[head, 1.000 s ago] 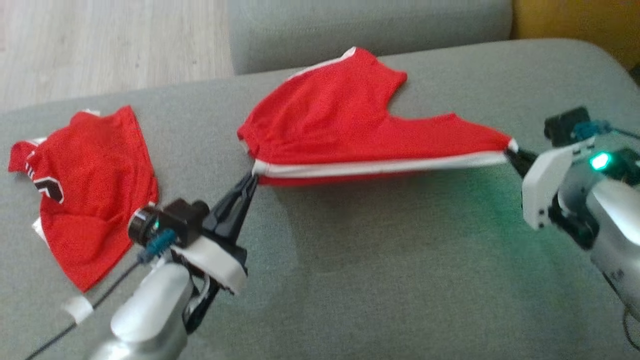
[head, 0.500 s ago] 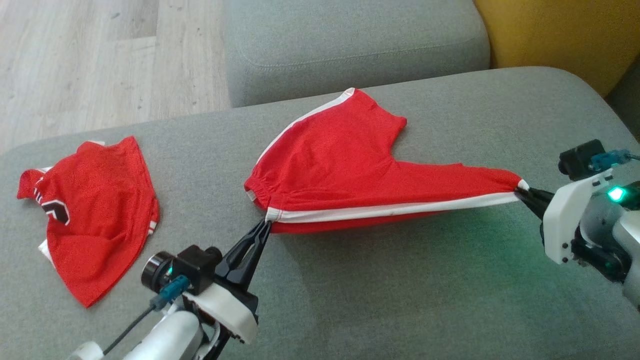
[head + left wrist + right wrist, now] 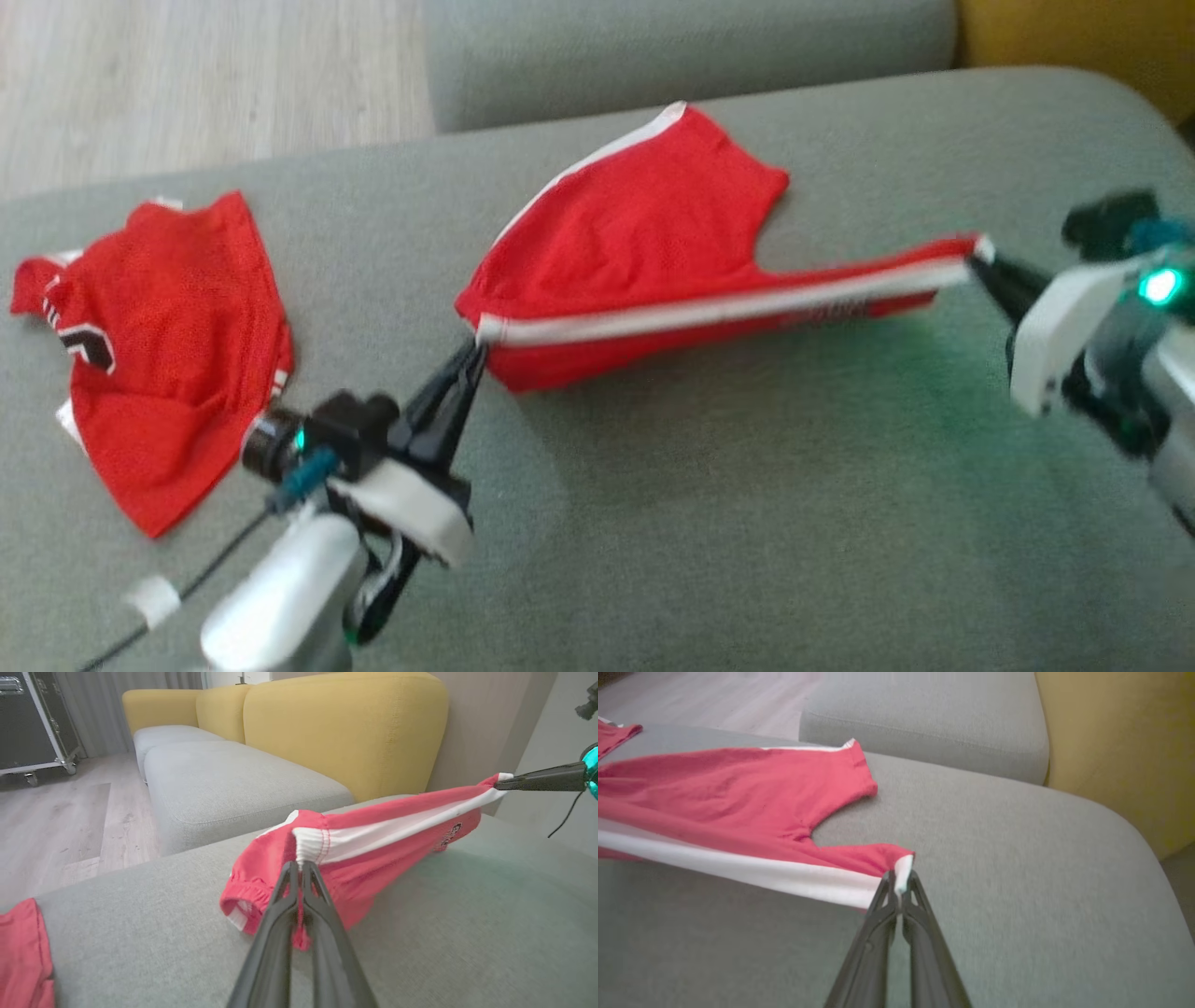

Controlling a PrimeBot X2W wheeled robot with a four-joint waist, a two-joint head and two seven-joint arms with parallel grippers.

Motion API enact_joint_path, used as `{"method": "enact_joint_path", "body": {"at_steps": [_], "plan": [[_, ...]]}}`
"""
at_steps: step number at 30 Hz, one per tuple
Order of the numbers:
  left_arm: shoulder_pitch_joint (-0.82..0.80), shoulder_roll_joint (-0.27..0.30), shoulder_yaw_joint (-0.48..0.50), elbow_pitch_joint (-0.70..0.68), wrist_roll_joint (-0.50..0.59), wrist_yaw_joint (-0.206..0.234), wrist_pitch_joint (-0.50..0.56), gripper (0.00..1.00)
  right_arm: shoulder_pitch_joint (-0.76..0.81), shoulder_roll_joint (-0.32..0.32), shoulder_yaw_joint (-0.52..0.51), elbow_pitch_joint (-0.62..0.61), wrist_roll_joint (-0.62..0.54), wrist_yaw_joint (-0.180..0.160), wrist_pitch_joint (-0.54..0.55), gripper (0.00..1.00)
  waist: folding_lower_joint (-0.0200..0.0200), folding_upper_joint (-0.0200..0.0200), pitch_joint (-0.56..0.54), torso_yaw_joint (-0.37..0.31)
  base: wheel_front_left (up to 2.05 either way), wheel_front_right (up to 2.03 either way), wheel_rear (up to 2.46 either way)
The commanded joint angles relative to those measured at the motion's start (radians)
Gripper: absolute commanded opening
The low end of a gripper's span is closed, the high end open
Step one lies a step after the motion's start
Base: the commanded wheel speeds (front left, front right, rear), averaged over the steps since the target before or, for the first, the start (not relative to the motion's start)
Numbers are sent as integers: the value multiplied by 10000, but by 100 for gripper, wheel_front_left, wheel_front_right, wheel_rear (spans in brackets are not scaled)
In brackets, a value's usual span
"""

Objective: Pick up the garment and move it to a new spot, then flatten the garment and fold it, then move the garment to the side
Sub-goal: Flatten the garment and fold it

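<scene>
The grey sofa seat point(image 3: 747, 523) carried everything, with a yellow backrest point(image 3: 345, 732) behind it and pale wooden floor point(image 3: 187, 84) beyond its far left corner. The red shorts point(image 3: 644, 233), with white side stripes, sat mid-seat toward the far edge. One leg lay flat on the cushion, while the near striped side was lifted off it and stretched taut between my two arms. A second red garment point(image 3: 177, 345) lay crumpled by the left edge, well apart from the shorts. My left pincer point(image 3: 474, 347) was pressed together on the white waistband corner of the shorts. My right pincer point(image 3: 978, 266), near the right edge, was pinching the hem end of that same white stripe.
</scene>
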Motion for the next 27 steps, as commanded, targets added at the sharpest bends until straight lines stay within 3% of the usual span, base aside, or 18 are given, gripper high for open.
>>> {"method": "enact_joint_path", "body": {"at_steps": [1,10,27], "plan": [[-795,241,550,-103,-73,101,-26,0,-599,-154,-304,100,-223,-9,-221,0,-1,-1,404,172,0,0,0],[-2323,-345,839,730,-147,247,-60,0,-2448,402,-391,1162,-1244,-9,-242,0,-1,-1,1687,900,0,0,0],[-4780,-1843,309,3060,215,-115,-318,0,-5440,749,460,3279,-1938,-9,-386,0,-1,-1,3554,2531,0,0,0]]}}
